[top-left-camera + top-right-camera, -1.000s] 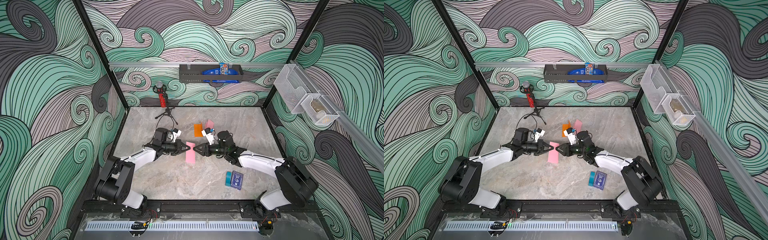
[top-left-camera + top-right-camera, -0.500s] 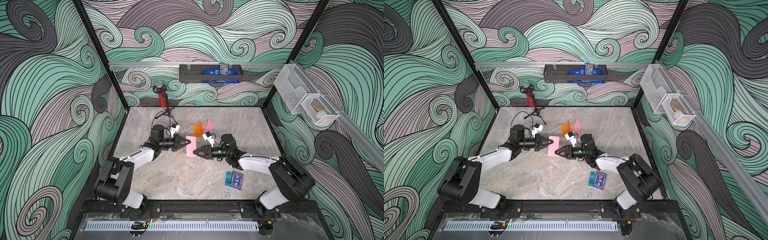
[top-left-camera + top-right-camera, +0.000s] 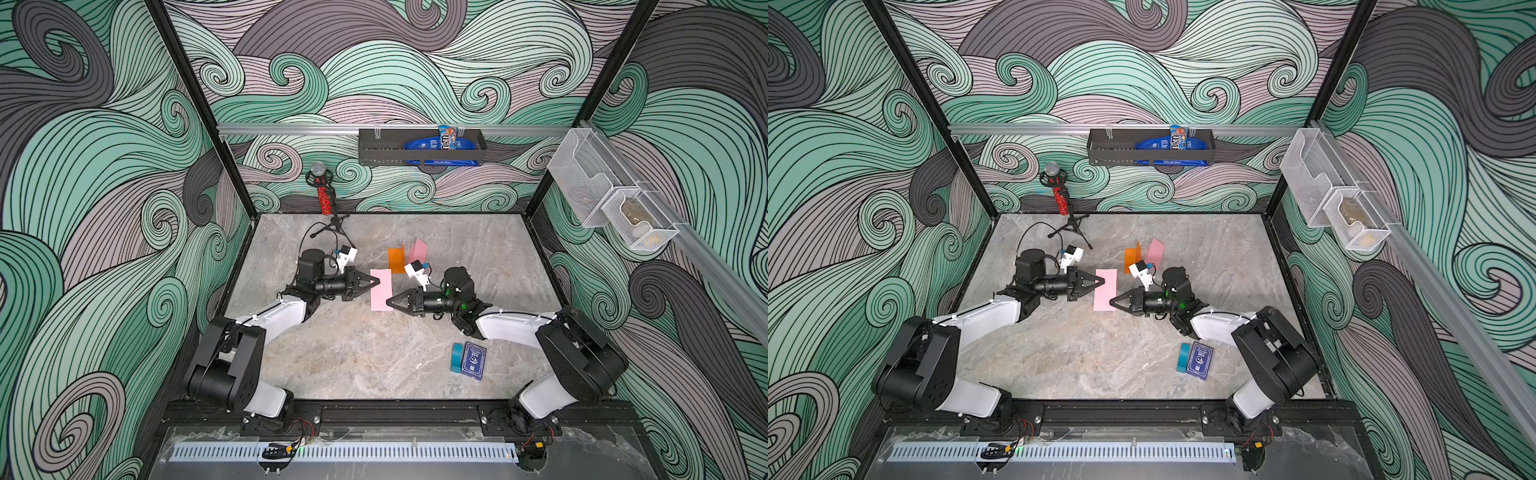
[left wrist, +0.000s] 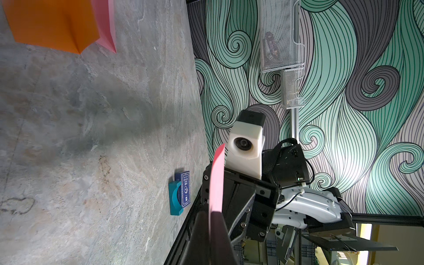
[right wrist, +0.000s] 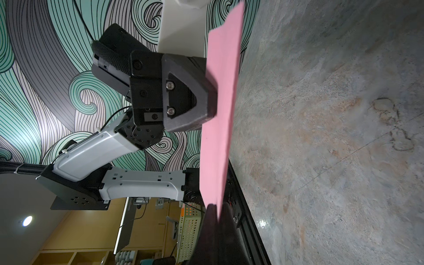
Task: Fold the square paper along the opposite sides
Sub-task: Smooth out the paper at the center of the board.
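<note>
- Over the middle of the grey marble tabletop (image 3: 353, 353), a pink paper (image 3: 381, 289), already doubled into a narrow strip, hangs between the two arms. Both wrist views show it clear of the surface.
- At the strip's far-left edge, the left gripper (image 3: 377, 282) is closed with its jaws pinched on the sheet. The right wrist view shows its black fingertips (image 5: 210, 101) clamped across the paper.
- At the near-right corner, the right gripper (image 3: 388, 302) is likewise closed tight on the paper. In its own wrist view the strip runs straight down into the dark jaws.
- Both arms reach in low from opposite sides, and their tips meet the strip at diagonally opposite ends.
- Behind the strip lie a creased orange paper (image 3: 397, 259) and a second pink sheet (image 3: 418, 250). Both are partly raised off the table and just beside each other.
- Nearer the front right, well apart from the strip, a dark blue card box (image 3: 473, 360) lies against a teal piece (image 3: 456, 356).
- By the back wall stands a red microphone (image 3: 324, 195) on a small tripod.
</note>
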{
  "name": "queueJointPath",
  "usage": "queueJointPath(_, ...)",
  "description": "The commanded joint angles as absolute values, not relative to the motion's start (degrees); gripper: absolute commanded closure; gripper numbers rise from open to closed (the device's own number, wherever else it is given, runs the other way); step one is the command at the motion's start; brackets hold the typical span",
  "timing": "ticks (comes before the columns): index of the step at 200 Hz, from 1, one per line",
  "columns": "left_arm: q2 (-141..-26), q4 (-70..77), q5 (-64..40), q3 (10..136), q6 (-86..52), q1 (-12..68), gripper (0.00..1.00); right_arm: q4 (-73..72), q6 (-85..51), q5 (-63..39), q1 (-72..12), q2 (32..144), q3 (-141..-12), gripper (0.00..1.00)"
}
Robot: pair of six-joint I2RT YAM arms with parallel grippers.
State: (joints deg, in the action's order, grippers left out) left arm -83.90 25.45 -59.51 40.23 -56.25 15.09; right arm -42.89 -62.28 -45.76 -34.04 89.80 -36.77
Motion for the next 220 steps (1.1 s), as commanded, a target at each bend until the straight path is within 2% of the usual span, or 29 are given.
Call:
queueJointPath(1, -82.3, 25.8, -59.8, 40.7, -56.0, 14.2, 0.96, -43.7, -62.4, -47.4, -33.9, 89.4, -37.2, 1.00)
queueJointPath(20, -82.8, 22.7, -59.7, 41.9, -54.5, 14.0, 0.78, -43.5, -62.5, -48.2, -33.9, 89.4, -37.7, 1.00)
queueJointPath(46, -83.5, 23.4, -59.9, 42.1, -54.8, 14.0, 0.64, -43.2, -62.5, -48.9, -34.2, 89.7, -38.3, 1.00)
queueJointPath(110, -84.2, 35.1, -61.2, 39.2, -61.1, 14.0, 0.62, -44.1, -64.0, -51.2, -35.6, 91.1, -39.1, 1.00)
queueJointPath(124, -84.2, 36.2, -61.2, 38.9, -61.7, 14.0, 0.68, -44.1, -64.1, -51.2, -35.9, 91.1, -39.1, 1.00)
queueJointPath(148, -84.5, 36.6, -61.1, 38.6, -62.1, 13.8, 1.00, -45.1, -65.0, -51.6, -36.0, 91.1, -38.8, 1.00)
queueJointPath(220, -83.2, 40.0, -59.7, 37.1, -64.2, 11.5, 1.00, -43.5, -64.5, -51.2, -36.5, 90.4, -37.4, 1.00)
